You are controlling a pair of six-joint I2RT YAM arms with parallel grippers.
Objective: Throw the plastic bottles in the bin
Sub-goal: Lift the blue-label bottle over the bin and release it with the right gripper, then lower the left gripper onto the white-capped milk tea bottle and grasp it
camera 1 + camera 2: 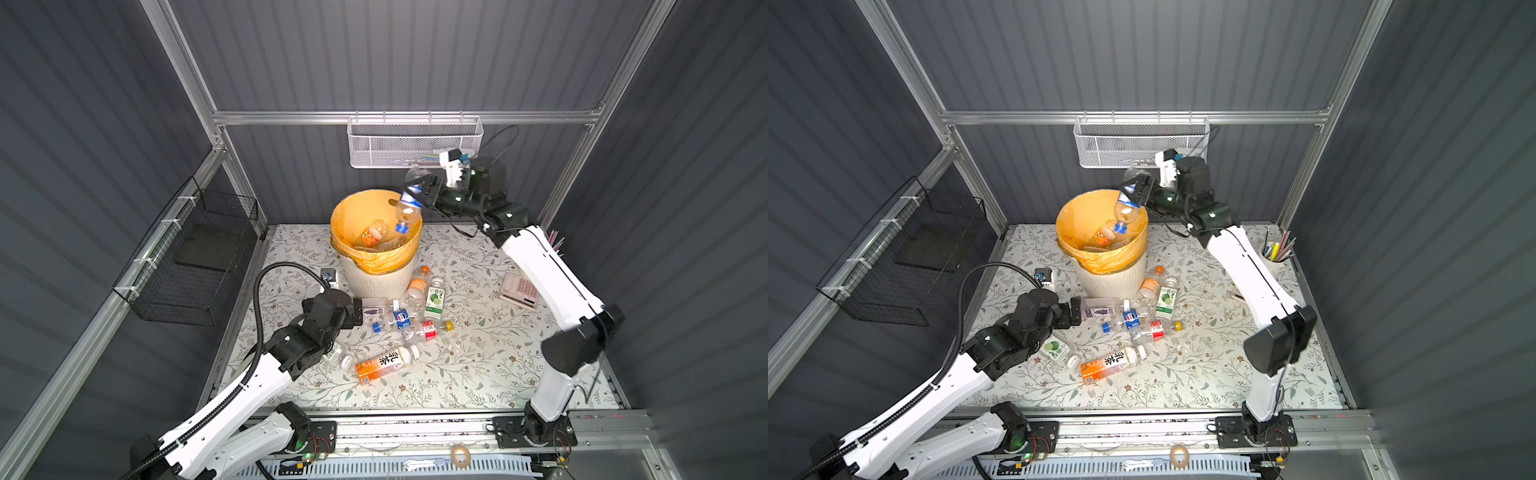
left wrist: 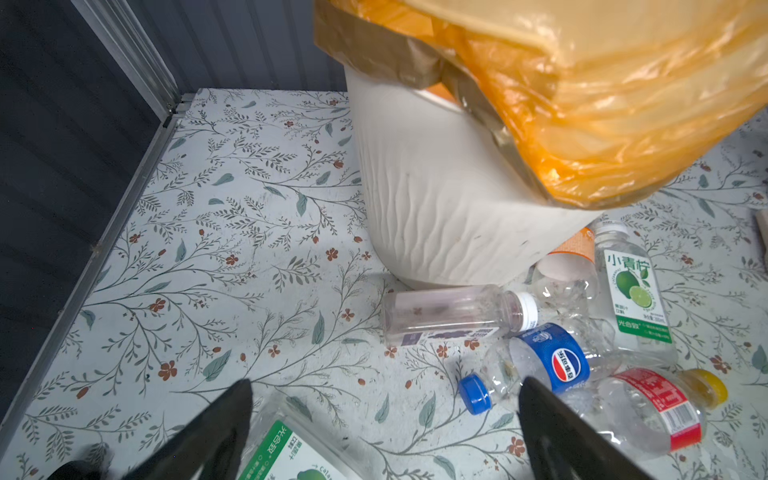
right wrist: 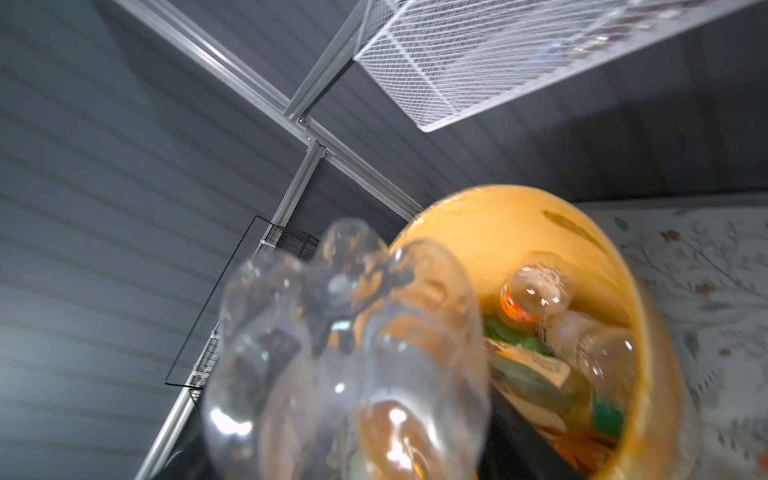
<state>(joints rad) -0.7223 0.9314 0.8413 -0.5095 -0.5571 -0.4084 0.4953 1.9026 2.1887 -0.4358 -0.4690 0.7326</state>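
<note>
Looking in a top view, we see a clear bottle [image 1: 406,210] over the bin [image 1: 376,282] at the right gripper [image 1: 424,190]; the jaws hold it. Left wrist view: left gripper [image 2: 385,384] wide beside light, squashy bottles [image 2: 557,361]; we would pinch their middles.

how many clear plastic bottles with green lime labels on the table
2 lime-label bottles: one beside the cream ribbed bin, one partly under the left arm; more may be hidden.

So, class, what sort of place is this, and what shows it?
Likely a robot test booth, not a home: grey walls on an aluminium frame, two arms bolted to a rail.
</note>
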